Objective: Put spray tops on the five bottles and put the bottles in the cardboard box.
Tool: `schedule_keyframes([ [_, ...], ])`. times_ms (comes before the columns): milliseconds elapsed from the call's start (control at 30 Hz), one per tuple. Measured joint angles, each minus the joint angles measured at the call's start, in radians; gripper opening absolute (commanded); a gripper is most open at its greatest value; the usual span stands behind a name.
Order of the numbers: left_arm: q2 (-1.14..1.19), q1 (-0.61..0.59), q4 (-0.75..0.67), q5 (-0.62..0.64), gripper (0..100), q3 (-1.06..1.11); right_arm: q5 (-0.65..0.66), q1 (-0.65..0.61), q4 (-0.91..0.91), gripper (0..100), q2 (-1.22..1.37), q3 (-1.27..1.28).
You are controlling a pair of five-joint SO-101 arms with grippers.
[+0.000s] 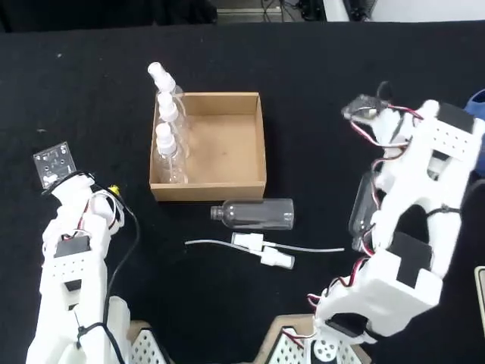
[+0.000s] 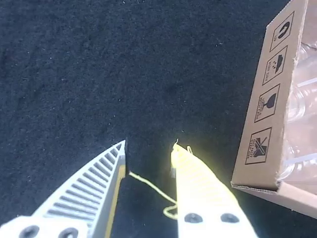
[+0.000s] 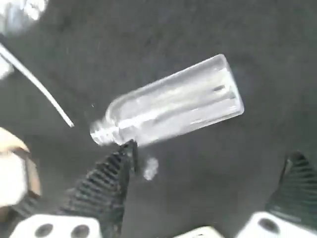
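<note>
Your right gripper [image 3: 210, 158] gapes wide, empty, over an uncapped bottle [image 3: 168, 101] lying well right of the cardboard box [image 1: 208, 189]. Your left gripper [image 2: 148, 145] — parted, holding nothing — sits beside the box's near-left corner; three capped bottles [image 1: 170, 152] are inside.

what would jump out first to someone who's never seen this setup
The cardboard box sits mid-table with three capped bottles lined along one side wall. In front of it an uncapped bottle lies on its side next to two loose spray tops. The right hand hangs open over a second bare bottle lying on the black cloth.
</note>
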Motion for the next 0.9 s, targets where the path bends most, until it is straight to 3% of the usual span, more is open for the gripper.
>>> schedule_keyframes([
  [133,0.0,0.0,0.0,0.0,3,0.0,0.29,0.055,-0.061,40.9,0.0,0.051],
  [233,0.0,0.0,0.0,0.0,3,0.0,0.436,0.071,-0.129,41.0,0.0,0.118],
  [733,0.0,0.0,0.0,0.0,3,0.0,0.767,0.069,-0.164,41.1,-0.002,0.189],
  [900,0.0,0.0,0.0,0.0,3,0.0,0.873,0.069,-0.273,41.1,-0.002,0.272],
])
